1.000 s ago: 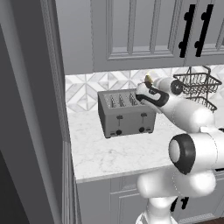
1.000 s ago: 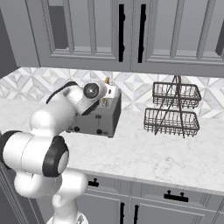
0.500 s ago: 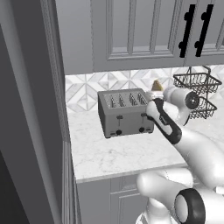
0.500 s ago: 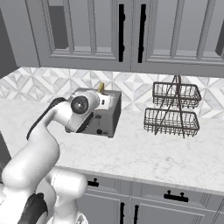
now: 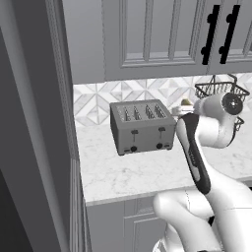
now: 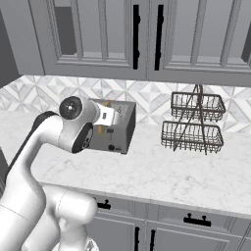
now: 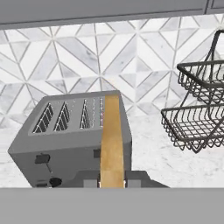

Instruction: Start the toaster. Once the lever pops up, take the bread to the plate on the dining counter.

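The grey four-slot toaster (image 5: pixel 142 127) (image 6: pixel 121 125) (image 7: pixel 65 140) stands on the wall counter against the tiled backsplash, its slots showing dark from above. My gripper (image 7: pixel 111 180) is shut on the bread (image 7: pixel 111 140), a tan slice seen edge-on, held up in front of the toaster's right end. From the left base, a bit of the bread (image 5: pixel 186 102) peeks out by the hand, right of the toaster. In the right base view the bread (image 6: pixel 101 129) shows under the hand, in front of the toaster. The plate and the dining counter are out of view.
A two-tier black wire basket (image 6: pixel 193 122) (image 7: pixel 199 109) (image 5: pixel 216 91) stands on the marble wall counter (image 6: pixel 162 171) right of the toaster. Grey upper cabinets (image 5: pixel 147 34) hang low overhead. A tall grey panel (image 5: pixel 34 123) closes off the left side.
The hand has carried the bread a little to the right, off the toaster's top. The arm's elbow has swung down and forward. The gripper stays shut.
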